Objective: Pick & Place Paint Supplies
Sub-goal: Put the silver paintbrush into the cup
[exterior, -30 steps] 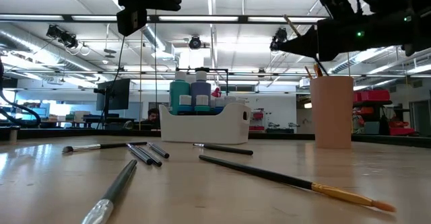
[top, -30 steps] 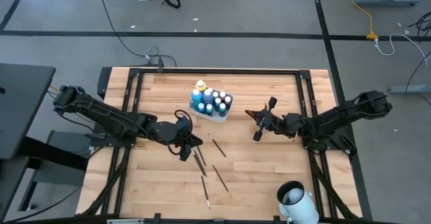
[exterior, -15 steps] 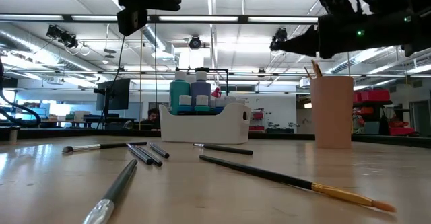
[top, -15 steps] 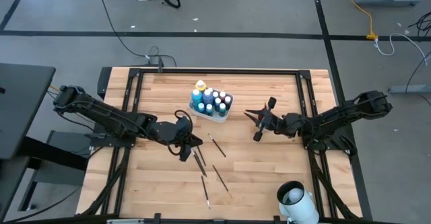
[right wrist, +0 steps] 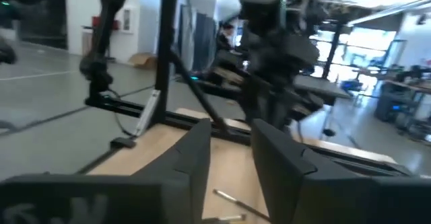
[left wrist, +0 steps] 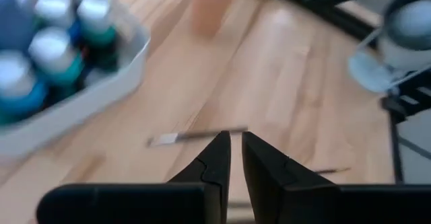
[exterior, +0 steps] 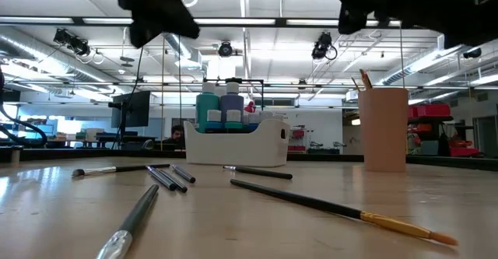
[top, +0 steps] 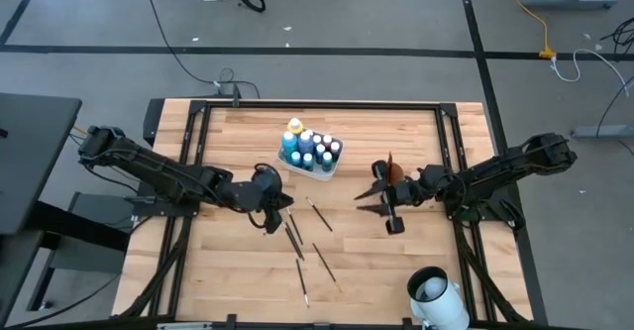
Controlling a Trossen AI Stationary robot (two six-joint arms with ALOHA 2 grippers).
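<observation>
No legible text anywhere.

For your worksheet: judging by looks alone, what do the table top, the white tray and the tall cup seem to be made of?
Table top: wood, pale planks with visible grain, light sheen.
White tray: probably moulded plastic, smooth, rounded corners, cut-out handle.
Cup: unclear; matte orange-tan, perhaps plastic or ceramic.

Loose paintbrushes [top: 309, 239] clutter the bench [top: 416, 271] centre toward its near edge. The white tray [top: 309, 155] of paint bottles [top: 307, 147] and the orange cup [top: 393, 173] stand in the back half; the near-left corner lies bare.
</observation>
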